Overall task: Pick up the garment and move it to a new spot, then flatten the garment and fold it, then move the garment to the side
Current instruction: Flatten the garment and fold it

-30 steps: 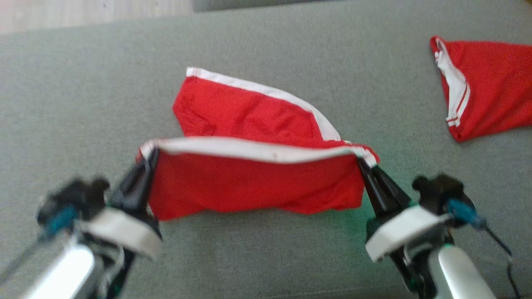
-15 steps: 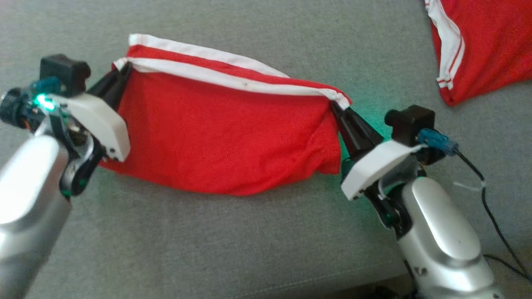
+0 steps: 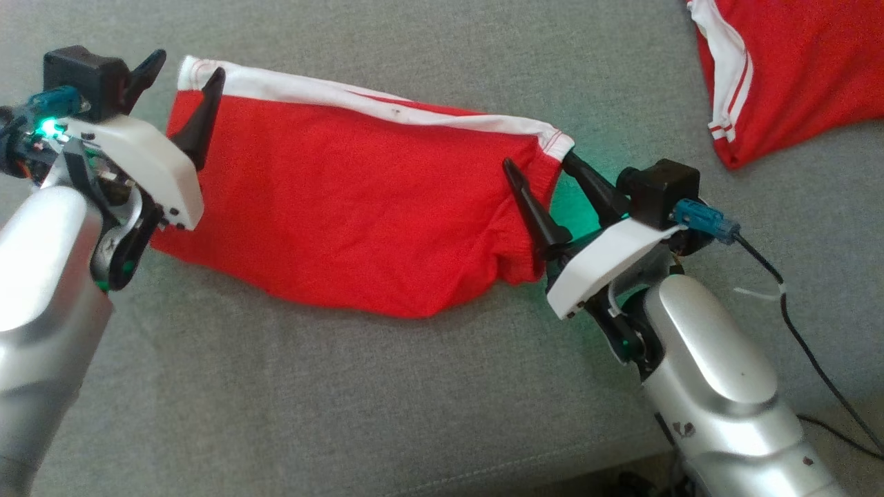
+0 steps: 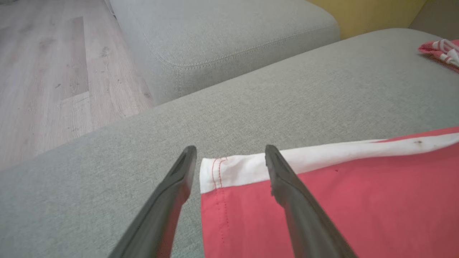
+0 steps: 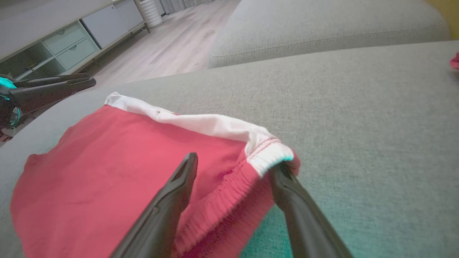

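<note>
At the left of the head view the left gripper (image 3: 190, 62) stands with its jaws wide apart over the far-left corner of the garment (image 3: 359, 200); one dark finger lies over bare sofa (image 3: 345, 400) just outside the cloth, the other over the red fabric just below the white band; in the left wrist view the same gripper (image 4: 231, 150) straddles that corner of the garment (image 4: 340, 200), which lies flat on the grey cushion with its red-stitched white edge between the two fingers, and nothing is clamped; pale wooden floor (image 4: 43, 71) shows beyond the sofa's edge; the garment, red with a white band along its far edge, spreads across the middle of the sofa between the two arms, folded over on itself, its near edge rumpled and curved; at its right end the right gripper (image 3: 537, 160) also has its jaws apart, with the gathered corner between them; in the right wrist view that gripper (image 5: 235, 161) holds nothing shut, though the white corner of the garment (image 5: 107, 172) drapes onto the tip of one finger; a dark cable (image 3: 801, 338) trails from the right wrist; well apart, at the far right, lies a second red and white garment (image 3: 794, 69).
</note>
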Motion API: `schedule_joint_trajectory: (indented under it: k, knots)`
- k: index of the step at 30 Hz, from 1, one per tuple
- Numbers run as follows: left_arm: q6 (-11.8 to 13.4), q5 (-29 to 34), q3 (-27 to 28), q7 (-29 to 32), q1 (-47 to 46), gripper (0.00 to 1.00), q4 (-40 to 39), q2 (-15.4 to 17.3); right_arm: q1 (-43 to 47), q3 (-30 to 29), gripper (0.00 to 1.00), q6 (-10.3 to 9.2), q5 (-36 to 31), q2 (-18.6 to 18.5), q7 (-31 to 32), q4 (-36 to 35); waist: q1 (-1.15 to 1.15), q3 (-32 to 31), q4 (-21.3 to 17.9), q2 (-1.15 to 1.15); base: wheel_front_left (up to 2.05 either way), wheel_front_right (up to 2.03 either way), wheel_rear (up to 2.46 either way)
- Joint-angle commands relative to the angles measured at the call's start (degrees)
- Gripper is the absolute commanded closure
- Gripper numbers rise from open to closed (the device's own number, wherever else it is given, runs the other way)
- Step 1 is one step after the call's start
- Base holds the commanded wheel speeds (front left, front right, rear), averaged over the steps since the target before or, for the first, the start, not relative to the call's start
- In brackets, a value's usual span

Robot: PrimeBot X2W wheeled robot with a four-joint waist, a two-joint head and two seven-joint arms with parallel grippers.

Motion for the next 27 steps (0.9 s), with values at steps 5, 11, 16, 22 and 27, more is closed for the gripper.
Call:
schedule_joint_trajectory:
  k: [5, 11, 16, 22, 27]
  knots:
    - [0.3, -0.3, 3.0, -3.9, -0.4, 0.00, -2.6, 1.9, 1.7, -0.5, 0.00, 0.20, -0.4, 0.8, -2.1, -2.4, 0.00, -3.0, 0.9, 0.00, 0.00, 0.00, 0.00]
    - [1.5, -2.3, 3.4, -5.4, 5.8, 0.00, -5.3, 2.2, 6.2, -3.9, 0.00, 0.20, -3.4, 0.8, -1.8, -5.4, 0.00, -6.5, 1.9, 0.00, 0.00, 0.00, 0.00]
    - [3.0, -4.2, 3.5, -5.8, 10.7, 0.00, -6.2, 1.4, 9.8, -6.8, 0.00, 0.20, -5.5, 0.8, -0.6, -8.7, 0.00, -7.6, 2.0, 0.00, 0.00, 0.00, 0.00]
    - [5.1, -5.6, 3.5, -7.8, 15.6, 0.00, -5.2, -0.4, 14.3, -11.1, 0.00, 0.20, -8.3, 0.8, 0.8, -15.0, 0.00, -7.5, 1.5, 0.00, 0.00, 0.00, 0.00]
    - [6.2, -5.9, 3.7, -9.1, 16.3, 0.00, -2.8, -1.6, 17.1, -13.6, 0.00, 0.20, -9.0, 0.8, 1.8, -20.7, 0.00, -6.6, 0.7, 0.00, 0.00, 0.00, 0.00]
